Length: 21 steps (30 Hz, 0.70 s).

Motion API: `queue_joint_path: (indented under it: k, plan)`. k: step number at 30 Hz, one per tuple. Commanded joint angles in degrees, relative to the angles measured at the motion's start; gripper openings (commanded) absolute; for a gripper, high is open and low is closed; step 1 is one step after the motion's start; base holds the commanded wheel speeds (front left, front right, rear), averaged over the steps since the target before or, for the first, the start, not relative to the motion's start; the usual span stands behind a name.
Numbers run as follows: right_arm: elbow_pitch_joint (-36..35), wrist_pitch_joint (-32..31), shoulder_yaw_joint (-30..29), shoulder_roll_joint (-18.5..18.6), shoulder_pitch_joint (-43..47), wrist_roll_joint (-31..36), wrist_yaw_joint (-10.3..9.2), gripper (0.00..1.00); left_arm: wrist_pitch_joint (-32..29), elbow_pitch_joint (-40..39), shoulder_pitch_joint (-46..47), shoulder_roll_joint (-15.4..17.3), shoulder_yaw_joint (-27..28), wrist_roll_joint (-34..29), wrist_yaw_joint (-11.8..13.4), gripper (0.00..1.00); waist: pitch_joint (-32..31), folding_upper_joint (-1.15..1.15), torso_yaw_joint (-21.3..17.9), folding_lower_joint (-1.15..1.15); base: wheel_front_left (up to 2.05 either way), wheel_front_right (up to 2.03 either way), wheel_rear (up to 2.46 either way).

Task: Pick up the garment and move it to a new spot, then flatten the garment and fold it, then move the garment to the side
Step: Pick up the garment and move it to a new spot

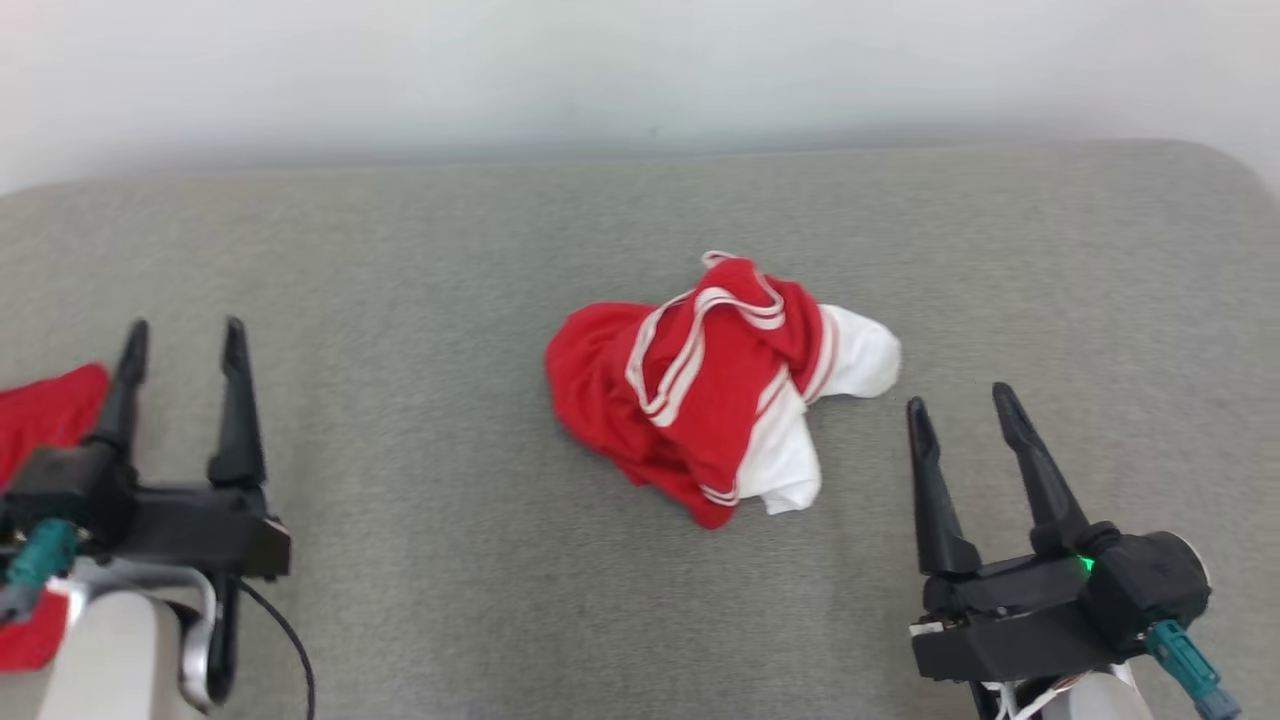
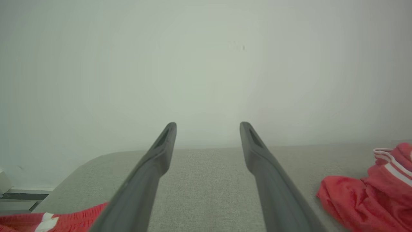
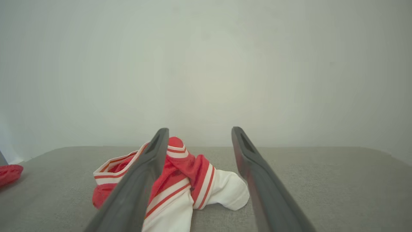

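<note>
The garment (image 1: 715,385) is a red and white piece with white stripes, lying crumpled in a heap at the middle of the grey surface (image 1: 450,250). It also shows in the right wrist view (image 3: 180,180) and at the right edge of the left wrist view (image 2: 370,196). My left gripper (image 1: 183,345) stands open at the lower left, far from the heap, with nothing between its fingers. My right gripper (image 1: 960,400) is open too, just right of and below the garment's white sleeve, not touching it.
A second red cloth (image 1: 45,420) lies at the far left edge, partly behind my left gripper, and shows at the bottom left of the left wrist view (image 2: 48,220). A pale wall (image 1: 640,70) rises behind the surface's far edge.
</note>
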<state>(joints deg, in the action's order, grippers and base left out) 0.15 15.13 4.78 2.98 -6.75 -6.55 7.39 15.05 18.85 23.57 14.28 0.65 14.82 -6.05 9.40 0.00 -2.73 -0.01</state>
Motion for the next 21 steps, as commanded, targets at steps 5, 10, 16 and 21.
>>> queue_joint_path:
  k: [5, 10, 16, 21]
  plan:
    - [0.37, -0.05, -2.0, -0.18, 2.17, -0.74, 0.2, 1.0, 0.18, -1.33, -4.03, -1.99, -1.25, -1.18, -0.3, 1.0, -2.31, 0.0, -4.2, 0.01, 0.0, 0.0, 0.0]
    - [0.48, -0.05, -2.88, -0.17, 3.11, -0.98, 0.2, 1.0, 0.18, -3.61, -6.35, -2.84, -0.98, -2.04, -0.36, 1.0, -2.59, 0.0, -4.49, 0.01, 0.0, 0.0, 0.0]
    - [0.92, -0.05, -3.58, -0.17, 4.04, -1.14, 0.2, 1.0, 0.19, -8.94, -11.08, -4.3, 1.02, -3.58, -0.11, 1.0, -3.71, 0.0, -3.96, 0.01, 0.0, 0.0, 0.0]
    - [1.34, -0.05, -3.69, -0.18, 4.76, -1.47, 0.2, 1.0, 0.19, -13.71, -16.28, -5.82, 3.58, -4.22, -0.39, 1.0, -4.88, 0.0, -3.63, 0.01, 0.0, 0.0, 0.0]
